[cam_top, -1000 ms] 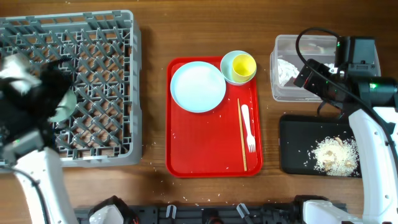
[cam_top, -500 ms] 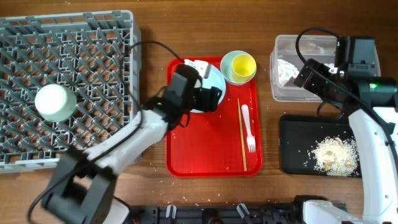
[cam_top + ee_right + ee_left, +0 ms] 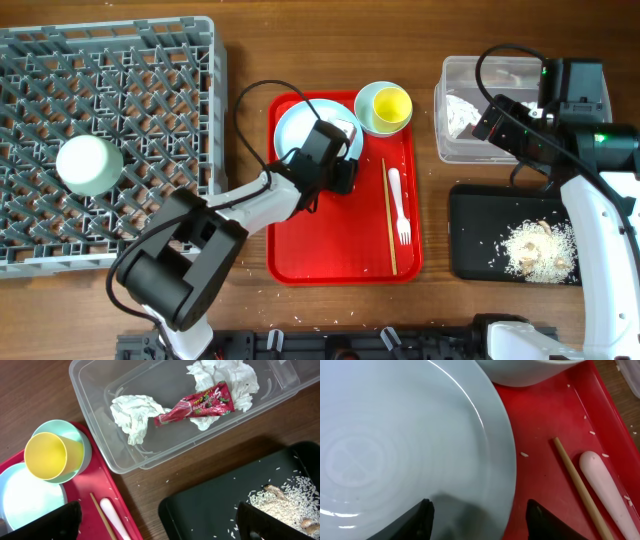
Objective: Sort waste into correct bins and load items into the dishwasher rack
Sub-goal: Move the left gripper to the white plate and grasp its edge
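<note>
Left pincer (image 3: 480, 522): released, spread across the white plate (image 3: 395, 435) rim, at the red tray's (image 3: 340, 230) 11 o'clock | Right pincer (image 3: 157, 527): released, empty; the clear tub (image 3: 165, 382) at its 12 o'clock holds the red wrapper (image 3: 195, 407).

We are seeing a pale bluish-white plate (image 3: 395, 450) under the left gripper (image 3: 479, 516), whose fingers (image 3: 420, 522) are showing black. Right of it, the serving tray (image 3: 545, 415) is showing plain red, the chopstick (image 3: 575, 477) tan wood, the fork (image 3: 610, 487) off-white. Ahead of the right gripper (image 3: 157, 522), we are seeing a red printed wrapper (image 3: 195, 407), white napkins (image 3: 132, 415), a yellow cup (image 3: 46, 456), a teal bowl (image 3: 81, 435) and a black tray (image 3: 210, 505).
</note>
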`<action>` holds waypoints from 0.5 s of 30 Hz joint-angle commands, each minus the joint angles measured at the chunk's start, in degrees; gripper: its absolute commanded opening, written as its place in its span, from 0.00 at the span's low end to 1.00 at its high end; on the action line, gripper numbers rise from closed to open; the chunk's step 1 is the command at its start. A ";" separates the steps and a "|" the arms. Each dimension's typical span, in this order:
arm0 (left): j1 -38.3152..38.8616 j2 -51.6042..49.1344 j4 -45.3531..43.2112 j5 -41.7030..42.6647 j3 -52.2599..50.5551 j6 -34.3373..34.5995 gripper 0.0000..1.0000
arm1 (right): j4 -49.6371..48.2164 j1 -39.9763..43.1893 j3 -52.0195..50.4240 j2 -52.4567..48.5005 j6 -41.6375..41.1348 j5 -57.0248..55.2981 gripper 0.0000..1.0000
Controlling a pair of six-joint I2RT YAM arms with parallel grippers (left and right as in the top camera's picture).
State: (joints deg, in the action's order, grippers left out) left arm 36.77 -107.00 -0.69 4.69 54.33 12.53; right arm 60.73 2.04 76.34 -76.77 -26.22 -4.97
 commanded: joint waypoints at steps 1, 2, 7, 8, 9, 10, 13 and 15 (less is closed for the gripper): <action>0.72 -2.32 0.87 -0.31 -0.20 -1.92 0.58 | -0.11 0.22 0.70 0.76 0.72 -0.13 1.00; 0.72 -2.32 0.96 -0.31 -0.20 -1.99 0.56 | -0.11 0.22 0.70 0.76 0.70 -0.13 1.00; 0.72 -2.32 2.25 -0.31 -0.20 -3.37 0.31 | -0.11 0.22 0.70 0.76 0.72 -0.13 1.00; 0.72 -2.32 3.06 -0.33 -0.20 -3.37 0.28 | -0.11 0.22 0.70 0.76 0.72 -0.13 1.00; 0.72 -2.32 3.91 -0.33 -0.20 -3.37 0.27 | -0.09 0.22 0.70 0.76 0.72 -0.13 1.00; 0.72 -2.32 5.11 -0.31 -0.20 -3.37 0.25 | -0.11 0.22 0.70 0.76 0.72 -0.13 1.00; 0.72 -2.32 6.80 -0.28 -0.20 -3.32 0.14 | -0.11 0.22 0.70 0.76 0.70 -0.13 1.00; 0.72 -2.29 6.91 -0.28 -0.20 -3.10 0.04 | -0.11 0.22 0.70 0.70 0.72 -0.13 1.00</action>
State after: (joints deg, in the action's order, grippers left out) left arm 37.45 -107.22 3.99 4.73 55.70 8.93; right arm 60.73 2.04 76.34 -76.77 -26.22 -4.97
